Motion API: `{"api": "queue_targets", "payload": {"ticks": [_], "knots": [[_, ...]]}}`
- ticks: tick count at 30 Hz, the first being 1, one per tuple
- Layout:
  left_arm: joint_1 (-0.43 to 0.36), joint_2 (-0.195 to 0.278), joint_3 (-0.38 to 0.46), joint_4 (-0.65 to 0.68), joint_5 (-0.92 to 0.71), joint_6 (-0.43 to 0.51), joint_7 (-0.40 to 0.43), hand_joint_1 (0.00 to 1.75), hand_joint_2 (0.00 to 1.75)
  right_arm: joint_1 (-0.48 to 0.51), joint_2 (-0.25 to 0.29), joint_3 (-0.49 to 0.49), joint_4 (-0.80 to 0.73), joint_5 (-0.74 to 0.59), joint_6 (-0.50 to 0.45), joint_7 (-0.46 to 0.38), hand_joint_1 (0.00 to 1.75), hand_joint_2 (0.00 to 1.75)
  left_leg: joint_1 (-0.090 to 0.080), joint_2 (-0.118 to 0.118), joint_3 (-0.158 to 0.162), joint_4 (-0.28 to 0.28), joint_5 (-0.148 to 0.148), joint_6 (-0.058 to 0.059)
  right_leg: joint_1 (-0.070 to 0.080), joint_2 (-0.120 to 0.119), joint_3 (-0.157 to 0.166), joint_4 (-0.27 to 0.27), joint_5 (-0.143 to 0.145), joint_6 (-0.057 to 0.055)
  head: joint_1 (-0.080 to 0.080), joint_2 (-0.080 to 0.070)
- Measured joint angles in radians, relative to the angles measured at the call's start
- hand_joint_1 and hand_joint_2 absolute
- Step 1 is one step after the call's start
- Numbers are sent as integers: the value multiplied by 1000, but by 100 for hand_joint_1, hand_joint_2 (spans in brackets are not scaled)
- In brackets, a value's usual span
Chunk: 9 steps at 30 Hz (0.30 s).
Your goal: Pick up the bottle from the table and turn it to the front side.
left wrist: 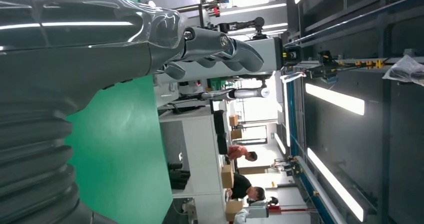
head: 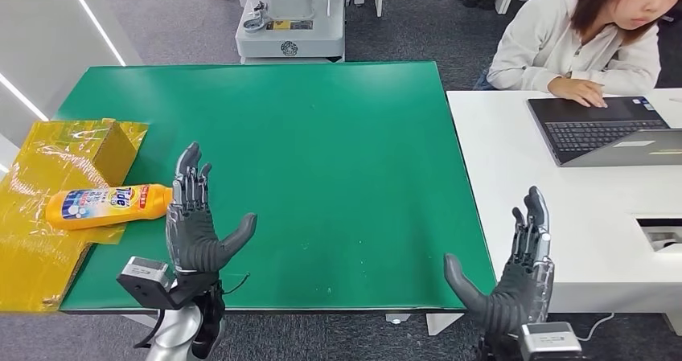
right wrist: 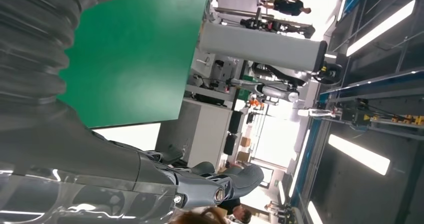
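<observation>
An orange bottle (head: 108,204) with a blue and white label lies on its side at the left edge of the green table (head: 322,144), partly on yellow wrapping. My left hand (head: 193,224) is raised just right of the bottle's cap end, fingers spread and holding nothing. At the table's near right corner my right hand (head: 515,276) is also raised with fingers apart and empty. The left wrist view shows the left hand (left wrist: 150,49) over the green surface. The right wrist view shows the right hand (right wrist: 150,179) with its thumb extended.
A box wrapped in yellow film (head: 76,148) sits at the table's left edge behind the bottle. To the right stands a white table (head: 547,208) with a laptop (head: 603,128), where a person (head: 587,35) sits. A grey machine base (head: 289,23) stands behind the green table.
</observation>
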Motion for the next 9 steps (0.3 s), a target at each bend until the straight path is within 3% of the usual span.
{"api": "queue_targets", "payload": {"ticks": [9], "knots": [[12, 10, 0, -14, 18, 28, -8, 0, 175, -9, 0, 6, 4, -5, 33, 2, 0, 175, 0, 0, 0, 0, 0, 0, 0, 0, 0, 0, 0, 0, 0, 0]]}}
